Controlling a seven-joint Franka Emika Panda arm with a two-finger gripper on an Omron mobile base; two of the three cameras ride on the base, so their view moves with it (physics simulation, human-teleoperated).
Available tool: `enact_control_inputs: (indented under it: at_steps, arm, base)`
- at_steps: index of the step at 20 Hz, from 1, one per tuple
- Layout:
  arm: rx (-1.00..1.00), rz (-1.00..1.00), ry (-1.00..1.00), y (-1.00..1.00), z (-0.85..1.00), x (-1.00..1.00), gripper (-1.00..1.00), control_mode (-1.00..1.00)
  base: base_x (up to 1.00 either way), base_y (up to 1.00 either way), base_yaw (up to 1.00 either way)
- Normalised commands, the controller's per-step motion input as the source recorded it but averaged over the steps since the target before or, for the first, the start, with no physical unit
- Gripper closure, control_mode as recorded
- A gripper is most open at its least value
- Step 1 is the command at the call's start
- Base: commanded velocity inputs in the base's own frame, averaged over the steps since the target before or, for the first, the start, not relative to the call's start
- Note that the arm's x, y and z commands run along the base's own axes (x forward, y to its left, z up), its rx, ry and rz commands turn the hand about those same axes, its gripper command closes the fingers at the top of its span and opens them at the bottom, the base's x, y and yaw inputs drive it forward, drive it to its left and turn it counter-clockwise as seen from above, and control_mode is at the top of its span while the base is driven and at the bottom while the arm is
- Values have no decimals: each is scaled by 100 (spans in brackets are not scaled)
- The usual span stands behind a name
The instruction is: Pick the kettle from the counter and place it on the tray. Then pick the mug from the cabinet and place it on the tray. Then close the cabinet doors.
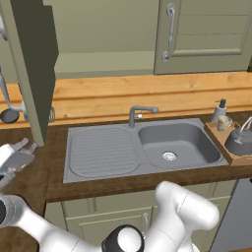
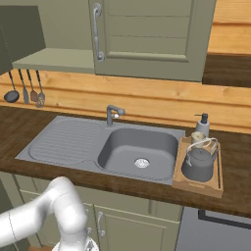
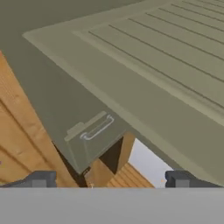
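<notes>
The grey kettle [image 1: 239,141] [image 2: 200,164] stands on the light wooden tray [image 1: 235,158] [image 2: 217,185], on the dark counter [image 2: 14,128] right of the sink. The cream mug [image 1: 225,123] [image 2: 198,137] sits on the tray's far end, behind the kettle. The cabinet's left door [image 1: 33,74] is swung open, and its pale shelf [image 1: 103,62] [image 2: 54,60] is bare. The right door [image 1: 206,34] [image 2: 147,34] is shut. My gripper [image 1: 28,146] [image 3: 111,181] is open and holds nothing. It sits just below and beside the open door's lower edge, and the hand view looks along the green door panel [image 3: 166,83].
A grey sink [image 1: 177,142] [image 2: 139,149] with drainboard and tap [image 1: 140,114] [image 2: 113,113] fills the counter's middle. A white soap pump bottle [image 1: 220,110] [image 2: 202,125] stands behind the tray. Utensils [image 2: 25,90] hang on the plank wall at left.
</notes>
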Motion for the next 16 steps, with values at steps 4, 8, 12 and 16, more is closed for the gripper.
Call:
enact_control_inputs:
  at_steps: [4, 8, 12, 16]
  arm:
    - [-11, 13, 17, 49, 4, 19, -100, -100]
    - [-12, 5, 7, 18, 45, -5, -100, -100]
    - [-8, 0, 4, -11, 67, -25, -100, -100]
    - [-2, 0, 10, -32, 68, -16, -100, -100]
  base:
    - [0, 0, 0]
    - [0, 0, 0]
    - [0, 0, 0]
    - [0, 0, 0]
